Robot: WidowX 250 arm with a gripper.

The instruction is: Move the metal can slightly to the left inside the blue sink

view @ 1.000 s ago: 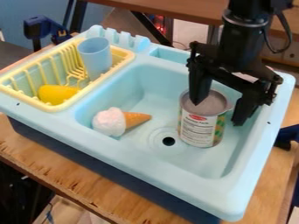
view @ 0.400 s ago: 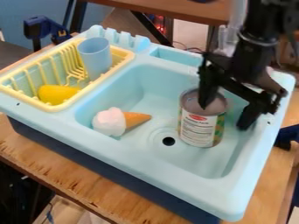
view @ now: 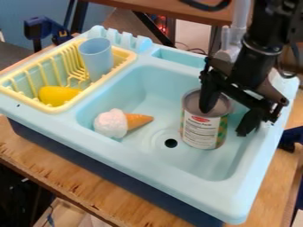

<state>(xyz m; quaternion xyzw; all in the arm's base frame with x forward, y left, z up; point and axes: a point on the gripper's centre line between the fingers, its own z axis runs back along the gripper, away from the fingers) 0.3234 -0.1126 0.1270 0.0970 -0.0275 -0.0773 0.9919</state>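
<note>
Black gripper point(view: 225, 121) at the right of the frame, its two fingers spread wide with nothing held between them; the tin can point(view: 203, 126), right of centre, stands upright on the floor of the pale blue sink point(view: 148, 166), just beside the drain hole point(view: 171, 143); one finger overlaps the can's grey top, the other hangs to its right, and whether the first touches the metal cannot be told. The chief hazard, in judgement, is misalignment: were the gripper lowered as it stands, the nearer finger could press on the top or catch the rim, tipping the can toward the drain; the outer finger, near the sink's right wall, could scrape that wall; closing off-centre could make the smooth, round side slip or turn. A tipped can might also roll against the toy ice cream cone point(view: 123, 123), which lies on its side at centre left. Labelling: the can bears a white panel with a red oval mark above and rows of small dark print below, beside a green and yellow patterned strip; the small print is too fine to make out.
</note>
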